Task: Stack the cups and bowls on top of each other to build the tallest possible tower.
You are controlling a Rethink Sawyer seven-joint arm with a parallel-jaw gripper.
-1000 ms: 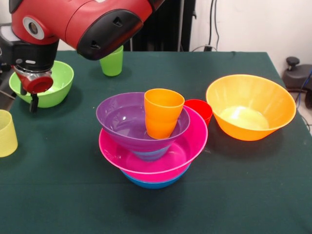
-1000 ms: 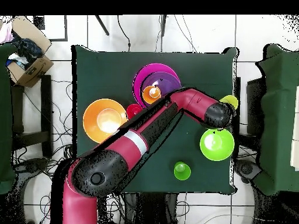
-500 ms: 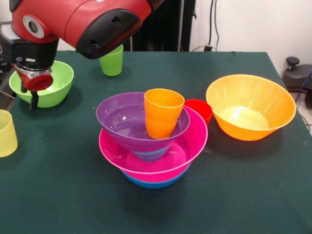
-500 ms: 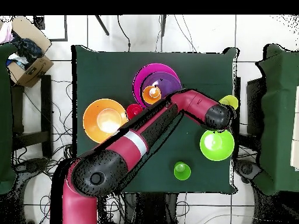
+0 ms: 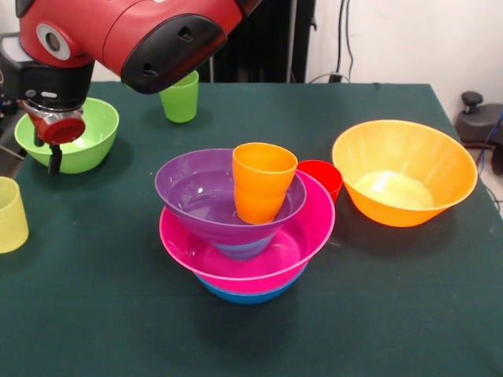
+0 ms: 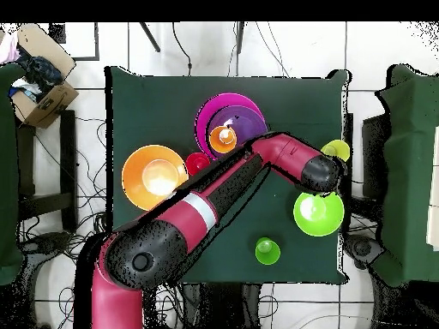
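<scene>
Centrally on the green table point(image 5: 409, 314) stands the tower point(image 5: 245, 228): a blue bowl point(image 5: 247, 294) at the bottom, the pink bowl point(image 5: 259, 259) nested in it, the purple bowl point(image 5: 200, 196) sitting in the pink one, and the orange cup point(image 5: 262, 182) upright inside the purple bowl, leaning against its rim on the right of the front view. Something bluish shows through the purple bowl's base, perhaps another small bowl, but it is too dim to tell. The red cup point(image 5: 324, 177) stands on the cloth just behind the pink bowl's rim, touching or nearly so. The orange bowl point(image 5: 405, 173) sits apart at the right of the front view. The green cup point(image 5: 181, 98) stands at the far side, partly behind the arm point(image 5: 134, 31). The lime green bowl point(image 5: 78, 137) rests near the left edge in the front view, and the pale yellow cup point(image 5: 11, 214) stands nearer the camera at that same edge.

The gripper point(image 5: 53, 157) hangs in front of the lime green bowl, between it and the pale yellow cup; only a dark tip below the red wrist shows, so I cannot tell whether it is spread or closed. It holds nothing visible.
</scene>
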